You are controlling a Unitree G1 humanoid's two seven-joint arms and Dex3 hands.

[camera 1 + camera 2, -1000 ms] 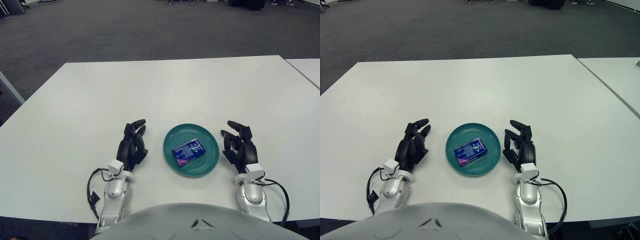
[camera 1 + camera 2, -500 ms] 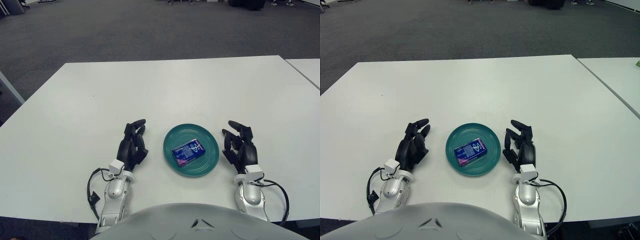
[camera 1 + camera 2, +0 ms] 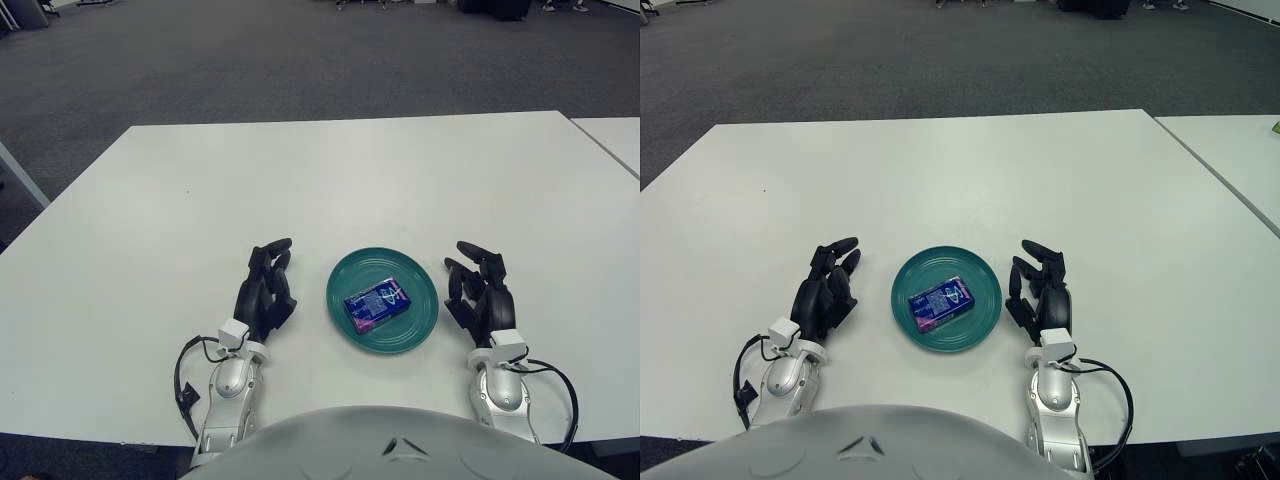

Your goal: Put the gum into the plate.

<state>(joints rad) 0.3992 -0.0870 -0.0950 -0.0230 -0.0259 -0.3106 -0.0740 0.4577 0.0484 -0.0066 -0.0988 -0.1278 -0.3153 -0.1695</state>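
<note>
A blue pack of gum (image 3: 376,303) with a purple end lies flat in the middle of a teal plate (image 3: 345,280) near the table's front edge. My left hand (image 3: 265,287) shows just left of the plate, its black fingers relaxed and holding nothing. On the plate's right side is my right hand (image 3: 480,292), fingers loosely spread and empty. Neither hand touches the plate or the gum.
The white table (image 3: 330,180) stretches far back and to both sides. A second white table (image 3: 612,135) stands at the right, with a narrow gap between. Grey carpet lies beyond.
My right hand has stayed in place beside the plate. The gum, the plate and the left hand have not moved.
</note>
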